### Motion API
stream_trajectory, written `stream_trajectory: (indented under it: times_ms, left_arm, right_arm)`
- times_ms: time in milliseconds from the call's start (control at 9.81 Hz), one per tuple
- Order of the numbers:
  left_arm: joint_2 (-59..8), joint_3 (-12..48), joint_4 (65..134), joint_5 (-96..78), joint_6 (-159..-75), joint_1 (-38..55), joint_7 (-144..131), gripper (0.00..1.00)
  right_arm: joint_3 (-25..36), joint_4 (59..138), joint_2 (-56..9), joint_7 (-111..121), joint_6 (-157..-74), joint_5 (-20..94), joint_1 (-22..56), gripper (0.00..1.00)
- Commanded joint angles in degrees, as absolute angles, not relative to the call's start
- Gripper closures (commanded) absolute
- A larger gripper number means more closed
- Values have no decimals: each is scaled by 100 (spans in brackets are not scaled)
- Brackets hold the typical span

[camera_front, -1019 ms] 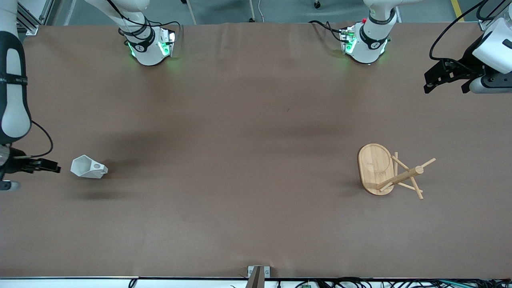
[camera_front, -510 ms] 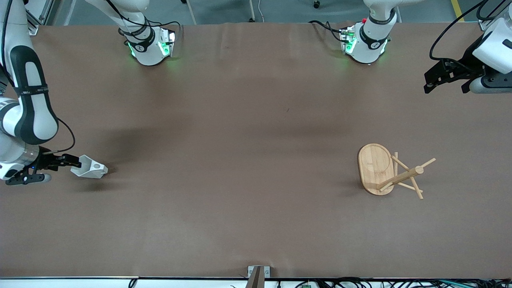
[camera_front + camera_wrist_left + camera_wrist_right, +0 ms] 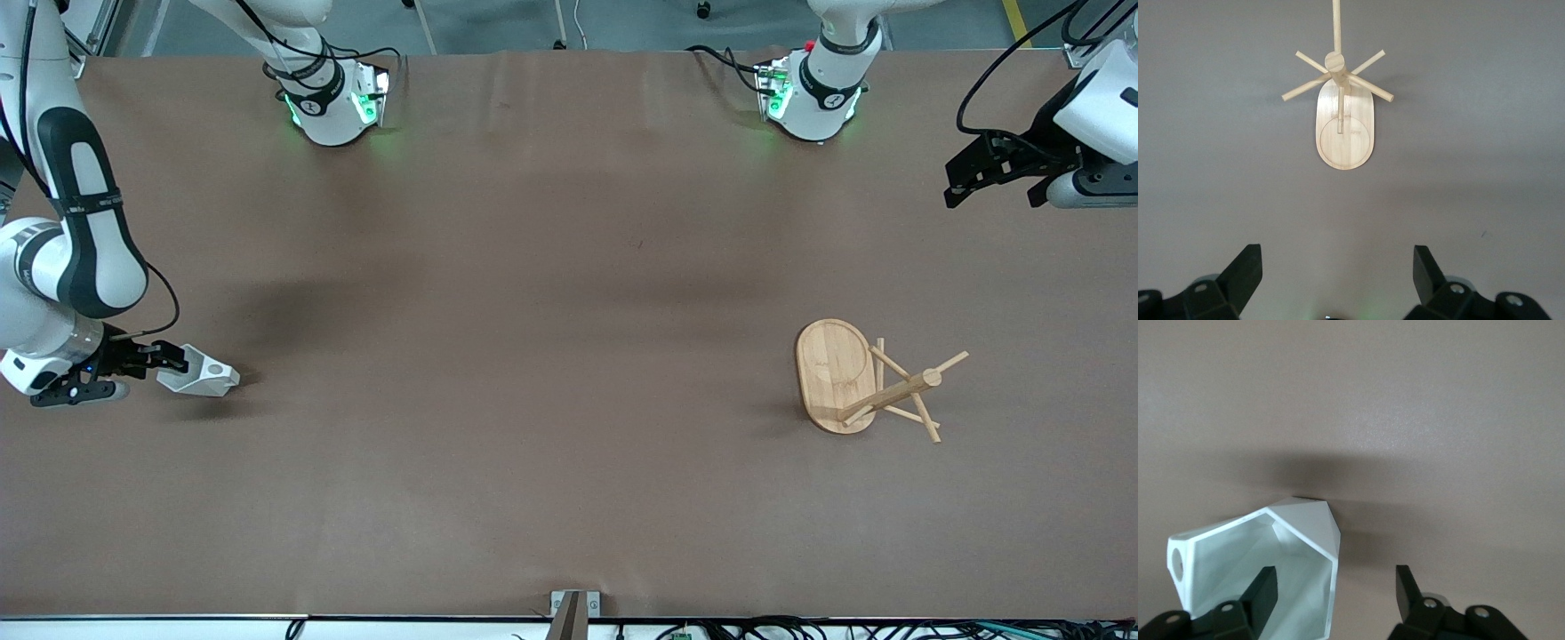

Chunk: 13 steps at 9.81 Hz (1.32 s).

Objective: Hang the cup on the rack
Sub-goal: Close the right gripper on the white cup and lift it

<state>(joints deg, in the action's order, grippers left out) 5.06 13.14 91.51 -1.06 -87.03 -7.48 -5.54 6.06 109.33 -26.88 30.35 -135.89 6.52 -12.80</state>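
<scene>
The white faceted cup (image 3: 200, 377) lies on its side on the table near the right arm's end, its handle with a round hole on top. In the right wrist view the cup (image 3: 1258, 567) shows its open mouth. My right gripper (image 3: 175, 363) is open at the cup's mouth; one finger (image 3: 1261, 587) is inside the mouth and the other (image 3: 1405, 587) is outside the rim. The bamboo rack (image 3: 858, 380) stands toward the left arm's end, also in the left wrist view (image 3: 1343, 107). My left gripper (image 3: 991, 173) is open and empty, waiting high over the table's edge.
The brown table (image 3: 551, 356) is bare between cup and rack. The two arm bases (image 3: 333, 102) (image 3: 813, 93) stand along the edge farthest from the front camera. A metal bracket (image 3: 573, 609) sits at the nearest edge.
My right gripper has moved in toward the cup from the table's end and its finger has entered the cup's mouth. The cup, rack and left arm have stayed put.
</scene>
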Motion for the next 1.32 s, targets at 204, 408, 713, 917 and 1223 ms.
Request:
stream_trajectory:
  times_ms: [204,408,713,917,1223]
  left_arm:
    - [343,1336,9141,-141,-8596,-738,-501,0]
    - [334,1336,9141,-132,-8596,-756,-475,0]
    - [334,1336,9114,-132,-8596,-782,-466,0]
    - [256,1336,8966,-167,-8604,-739,-475,0]
    - [185,1485,8991,-193,-8596,-616,-318,0]
  right_arm:
    - [536,11092,-2610,3076,-13790,782,-1319,100]
    - [510,10987,-2332,2831,-13276,782,-1161,100]
    - [519,10304,-1592,2628,-11738,782,-670,100]
    - [510,10064,-1276,2201,-11426,800,-91,100]
    - [492,9609,-1186,1181,-11155,1754,631,100]
